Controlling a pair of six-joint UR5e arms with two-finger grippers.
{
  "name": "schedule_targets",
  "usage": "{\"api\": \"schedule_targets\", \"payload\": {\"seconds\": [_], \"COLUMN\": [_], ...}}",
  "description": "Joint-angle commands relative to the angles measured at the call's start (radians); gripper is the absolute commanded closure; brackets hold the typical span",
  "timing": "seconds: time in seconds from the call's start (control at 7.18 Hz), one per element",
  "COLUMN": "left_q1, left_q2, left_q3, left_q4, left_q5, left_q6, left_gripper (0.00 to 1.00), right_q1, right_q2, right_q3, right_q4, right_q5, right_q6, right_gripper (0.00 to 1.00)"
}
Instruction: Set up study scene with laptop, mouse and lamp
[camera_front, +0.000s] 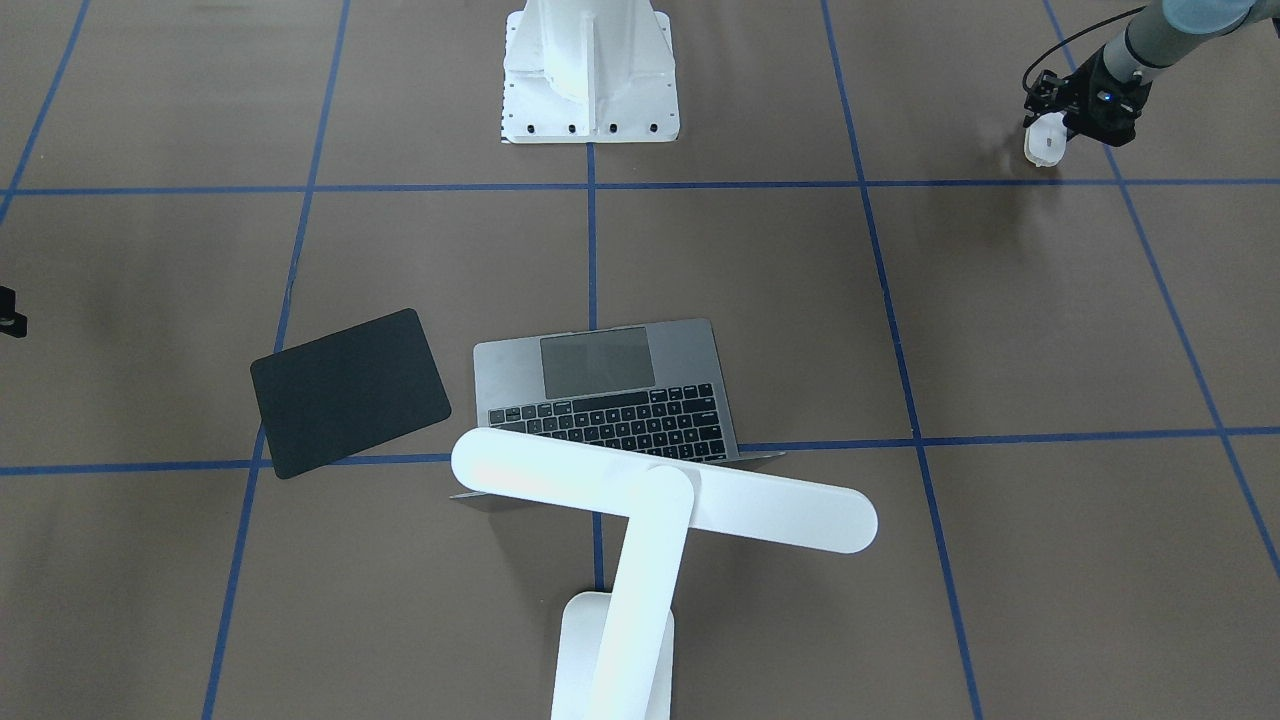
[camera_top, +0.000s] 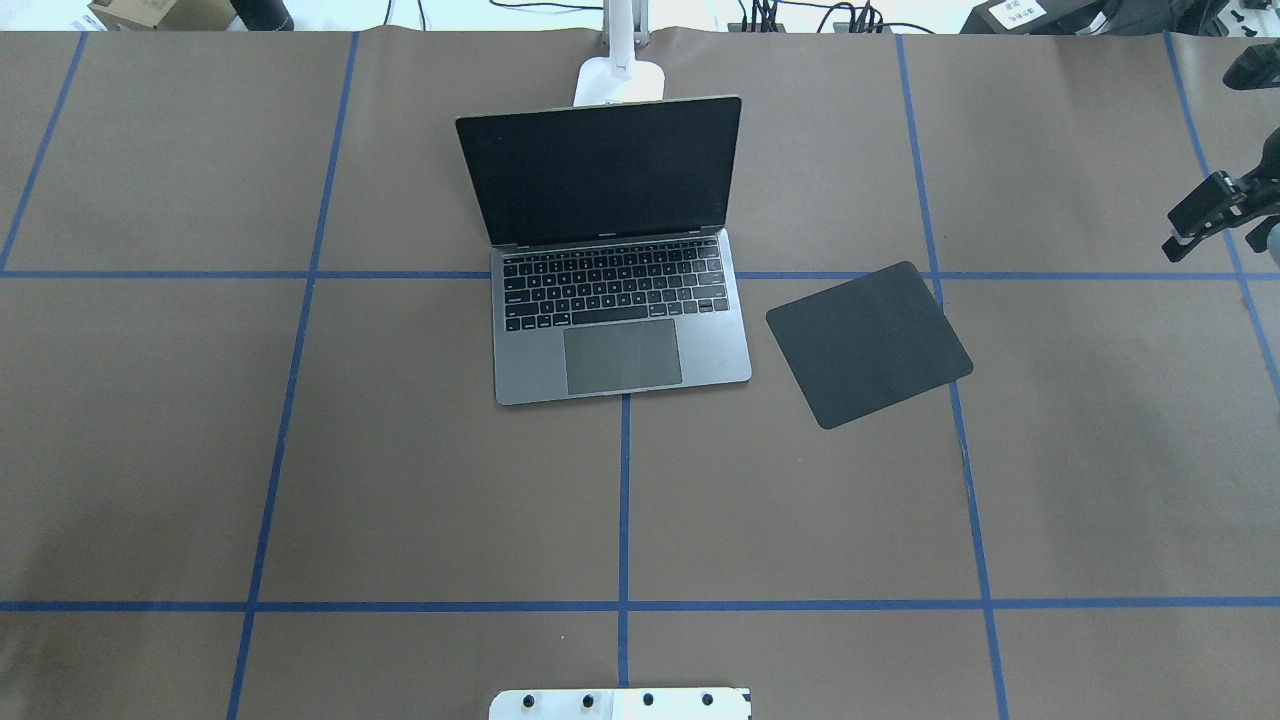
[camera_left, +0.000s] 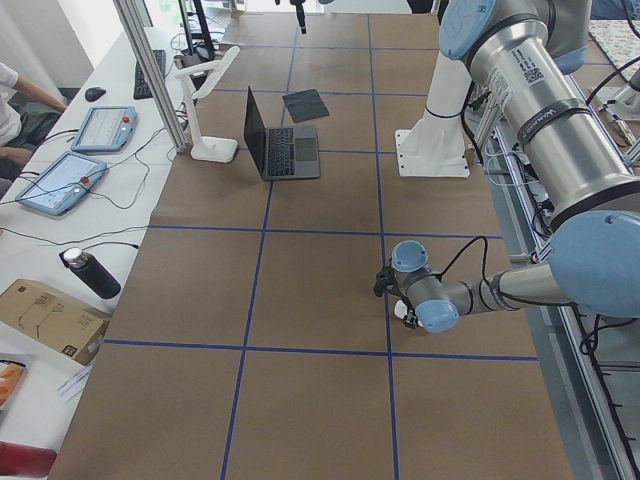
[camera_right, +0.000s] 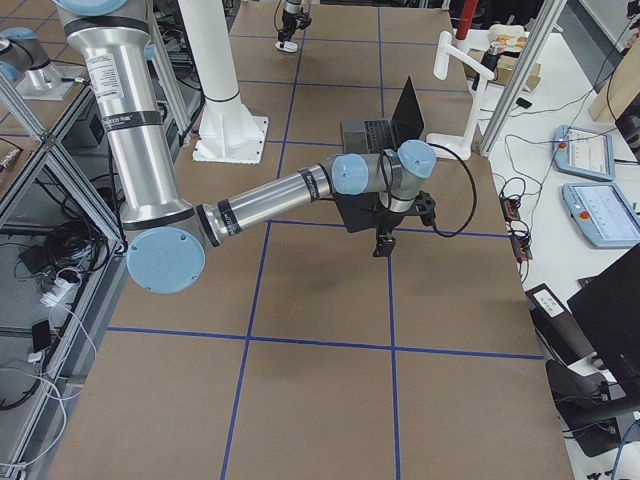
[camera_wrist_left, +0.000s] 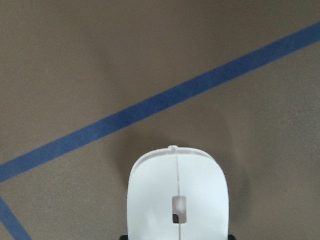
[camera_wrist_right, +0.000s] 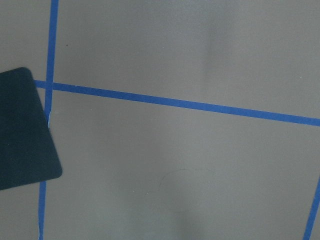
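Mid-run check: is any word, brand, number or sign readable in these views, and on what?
Nothing reads with certainty.
left arm: dark lettering and a code square on the silver tube, too small to read.
right arm: dark lettering on the tube, too small to read.
laptop: key legends and a mark under the screen, too small to read.
mouse: no lettering on the visible part.

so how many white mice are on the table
1: the mouse is at the left gripper, far from the laptop; no other shows, though one could be hidden.
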Motion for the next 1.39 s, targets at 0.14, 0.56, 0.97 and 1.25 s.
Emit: {"api": "schedule_targets", "payload": {"seconds": [0.14,0.56,0.97,1.25], "left_q1": [-0.02,-0.023,-0.1,-0.1], "left_q2": [-0.062,-0.228,-0.527,-0.794], "left_q3": [-0.114,-0.145,-0.224,-0.219], "left_q4": [0.013,0.08,0.355,0.627], "left_q5": [-0.058,-0.059,-0.062,-0.052], "left_q6": [-0.082,-0.185,-0.21,-0.253], "left_gripper": [0.38,0.39,0.39,0.39], "right_q1": [0.0,0.0,-0.001,-0.001], "right_q2": [0.0,0.0,0.003,0.004], "right_q3": [-0.002,-0.016,-0.025,-0.028], "right_q4": [0.002,0.022,0.022,0.022], "right_q5": [0.0,0.0,0.0,0.002], "right_q6": [0.0,0.0,0.0,-0.002], "right_gripper": [0.02,0.02,0.02,0.02]}}
